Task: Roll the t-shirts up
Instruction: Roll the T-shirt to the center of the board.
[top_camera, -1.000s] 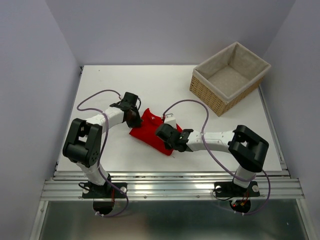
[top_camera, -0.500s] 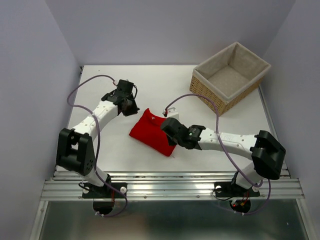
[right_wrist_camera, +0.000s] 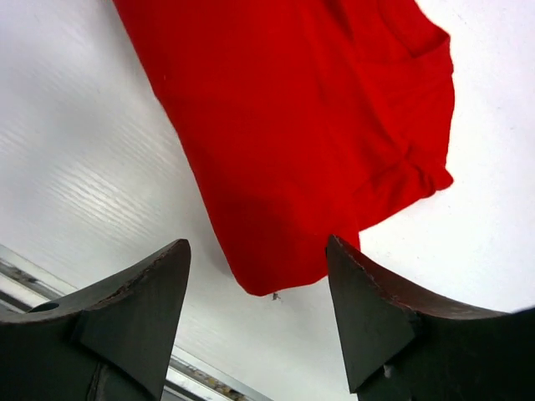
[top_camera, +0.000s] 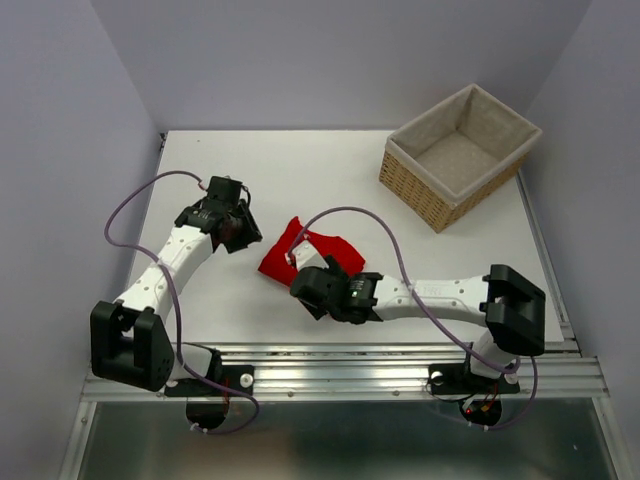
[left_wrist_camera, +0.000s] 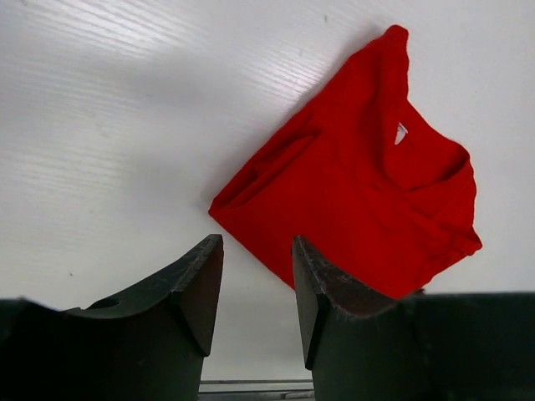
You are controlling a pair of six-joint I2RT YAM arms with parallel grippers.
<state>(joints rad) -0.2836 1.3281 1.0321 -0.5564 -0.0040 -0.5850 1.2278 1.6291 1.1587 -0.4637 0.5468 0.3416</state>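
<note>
The red t-shirt (top_camera: 275, 262) lies loosely folded on the white table (top_camera: 300, 170), slightly left of centre. In the left wrist view the t-shirt (left_wrist_camera: 359, 192) shows its collar and a small white label. My left gripper (top_camera: 238, 228) hovers just left of the cloth, open, with the cloth's edge showing between its fingers (left_wrist_camera: 257, 242). My right gripper (top_camera: 308, 285) sits at the shirt's near edge, open wide. The red t-shirt's rounded corner (right_wrist_camera: 292, 125) lies just ahead of the right gripper (right_wrist_camera: 259, 246) and between its fingers, untouched.
A cloth-lined wicker basket (top_camera: 420, 190) stands at the back right corner with nothing in it. Purple cables loop from both arms, one crossing above the shirt. A metal rail (top_camera: 340, 355) runs along the table's near edge, close behind the right gripper.
Both grippers have opened and let go of the shirt. The left arm has drawn back to the left, the right one mainly upward. The shirt now lies free, spread wider.
</note>
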